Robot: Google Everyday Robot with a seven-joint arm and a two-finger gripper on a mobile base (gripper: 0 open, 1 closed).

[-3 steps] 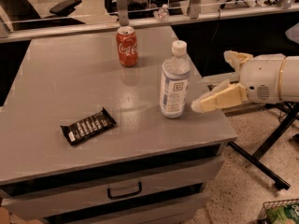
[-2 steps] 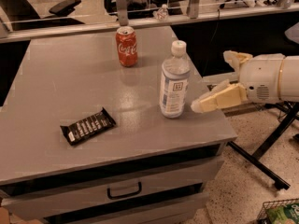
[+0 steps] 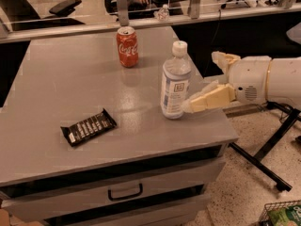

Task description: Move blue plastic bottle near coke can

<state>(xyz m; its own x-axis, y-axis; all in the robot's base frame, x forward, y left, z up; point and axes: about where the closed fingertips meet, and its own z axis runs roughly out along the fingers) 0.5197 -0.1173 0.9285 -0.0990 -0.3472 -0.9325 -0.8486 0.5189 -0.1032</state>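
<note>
The claw (image 3: 202, 81) hovers off the side edge of the table (image 3: 61, 79). It is released, with its 2 fingers spread. The lower finger (image 3: 209, 99) reaches past the near side of the bottle (image 3: 175, 86) at about label height, and its tip is touching it or just clear of it; I cannot tell which. The upper finger (image 3: 225, 60) sits behind, well clear. The bottle stands upright directly ahead of the claw, near the table corner, and is not between the fingers. The can (image 3: 127, 47) stands upright further ahead of the claw, off toward the table's far edge and well apart from the bottle. A wrapper (image 3: 88, 127) lies flat further ahead too, toward the near edge and off the line to the can.

The step in hand looks like getting the grasp. A tall, light bottle nudged by 1 finger is likely to tip or skid. It would be safer to bring the claw forward until both fingers flank the bottle at label height, then close squarely. The grip need only be firm enough to hold, since thin plastic gives. After a small lift, carry the bottle toward the can, stop just beside it without contact, and set it down upright before letting go.
</note>
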